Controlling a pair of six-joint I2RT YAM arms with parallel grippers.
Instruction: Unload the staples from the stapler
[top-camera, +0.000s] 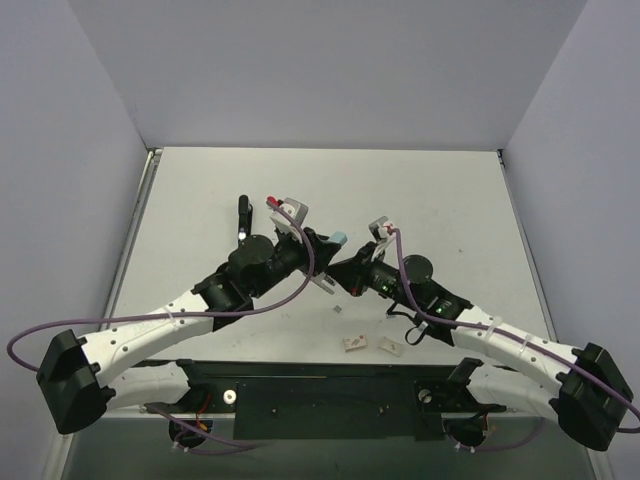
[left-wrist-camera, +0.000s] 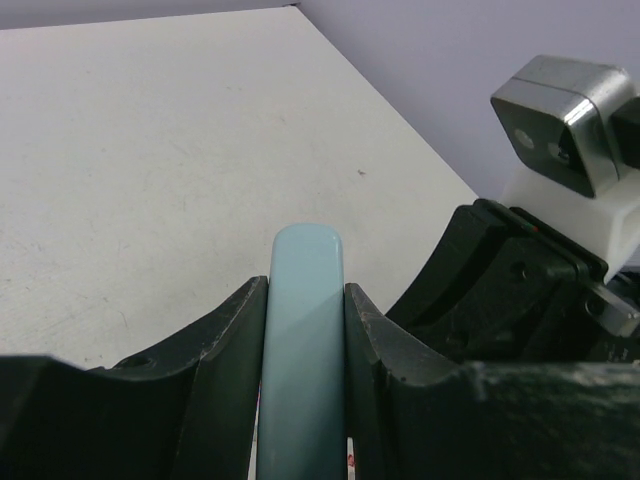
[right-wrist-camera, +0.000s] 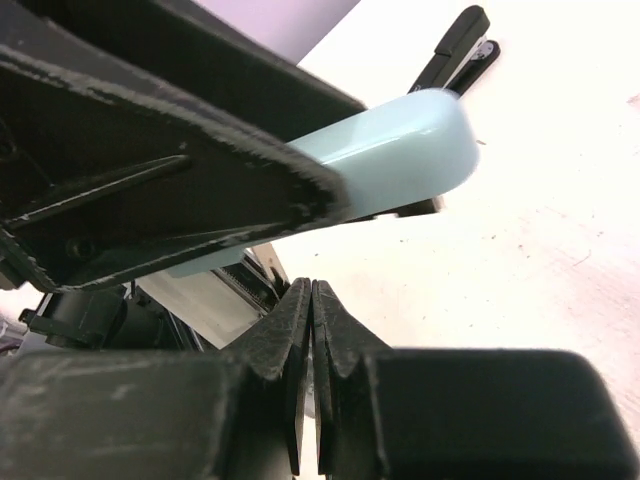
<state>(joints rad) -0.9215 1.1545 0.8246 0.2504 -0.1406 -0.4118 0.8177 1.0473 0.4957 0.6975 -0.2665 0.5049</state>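
A light blue stapler (left-wrist-camera: 304, 330) is held off the table, with my left gripper (left-wrist-camera: 305, 288) shut on its body from both sides. From above, its blue tip (top-camera: 340, 239) pokes out past the left gripper (top-camera: 322, 252). In the right wrist view the stapler (right-wrist-camera: 400, 150) juts to the right from the left fingers (right-wrist-camera: 150, 160), and its pale lower part (right-wrist-camera: 205, 300) hangs below. My right gripper (right-wrist-camera: 312, 286) is shut, its tips just under the stapler beside that lower part. Whether anything is pinched in it does not show. Two small boxes (top-camera: 353, 343) lie near the front edge.
A black stapler (top-camera: 243, 218) lies on the white table (top-camera: 430, 190) behind the left arm, also seen far off in the right wrist view (right-wrist-camera: 452, 55). A tiny bit (top-camera: 338, 309) lies in front of the grippers.
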